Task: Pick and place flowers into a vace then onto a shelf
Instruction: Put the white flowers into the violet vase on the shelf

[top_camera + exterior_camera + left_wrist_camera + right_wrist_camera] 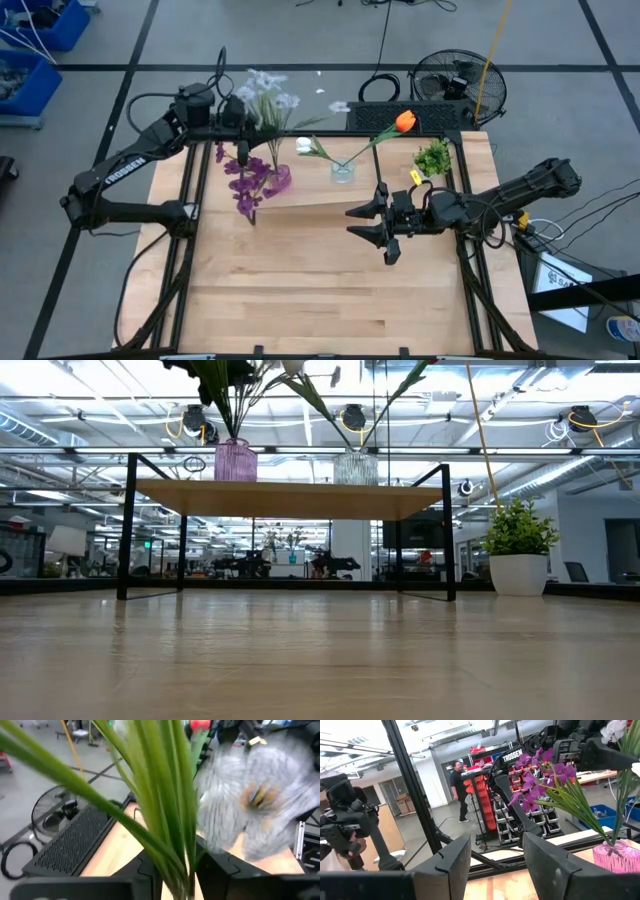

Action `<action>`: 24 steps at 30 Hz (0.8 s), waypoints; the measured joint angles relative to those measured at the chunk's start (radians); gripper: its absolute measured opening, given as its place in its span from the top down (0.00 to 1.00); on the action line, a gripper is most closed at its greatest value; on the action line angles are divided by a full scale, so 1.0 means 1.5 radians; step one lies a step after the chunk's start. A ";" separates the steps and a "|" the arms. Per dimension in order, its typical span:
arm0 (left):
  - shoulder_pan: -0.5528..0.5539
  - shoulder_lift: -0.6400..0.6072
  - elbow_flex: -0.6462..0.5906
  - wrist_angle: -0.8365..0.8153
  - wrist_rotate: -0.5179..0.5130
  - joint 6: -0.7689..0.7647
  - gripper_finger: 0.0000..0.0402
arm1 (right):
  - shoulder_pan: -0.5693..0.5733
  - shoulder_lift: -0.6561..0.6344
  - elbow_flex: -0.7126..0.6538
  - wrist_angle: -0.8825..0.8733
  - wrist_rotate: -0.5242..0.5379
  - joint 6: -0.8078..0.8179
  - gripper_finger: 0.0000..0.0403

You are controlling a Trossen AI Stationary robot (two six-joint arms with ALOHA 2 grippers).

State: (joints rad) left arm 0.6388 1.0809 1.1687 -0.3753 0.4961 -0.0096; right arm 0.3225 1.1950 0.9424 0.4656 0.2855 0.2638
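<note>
A purple vase (280, 179) and a clear vase (343, 172) stand on the shelf (290, 498). The purple cluster (245, 186) sits in the purple vase. In the clear vase are the orange tulip (404, 122) and the white bud (303, 145). My left gripper (243, 152) is above the purple vase, opening around the pale spray (268, 88). That spray's stems run down toward the purple vase (236, 460). My right gripper (376, 226) hovers open over the table's middle, near side of the shelf. My left gripper has the pale spray's green stems and leaves (176, 865) between its two opening fingers (145, 870), below the blossom (250, 800). The stems stand roughly upright through the gap. Their lower ends sit in the vase.
A small potted plant (433, 158) stands on the table to the right of the shelf (518, 545). A fan (458, 85) and a black box sit beyond the far edge. Bare wood lies toward the near edge. A person (457, 790) walks in the room behind.
</note>
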 joint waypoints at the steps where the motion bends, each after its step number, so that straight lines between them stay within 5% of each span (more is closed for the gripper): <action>1: -0.003 0.000 0.000 0.008 0.000 0.001 0.73 | 0.000 0.000 0.000 0.000 0.000 0.000 0.58; 24: -0.008 -0.023 0.000 0.132 -0.081 0.004 0.70 | 0.000 0.000 0.000 0.000 0.000 0.000 0.58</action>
State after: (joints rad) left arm 0.6262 1.0466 1.1690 -0.1779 0.3741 -0.0040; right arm 0.3225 1.1950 0.9424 0.4660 0.2855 0.2638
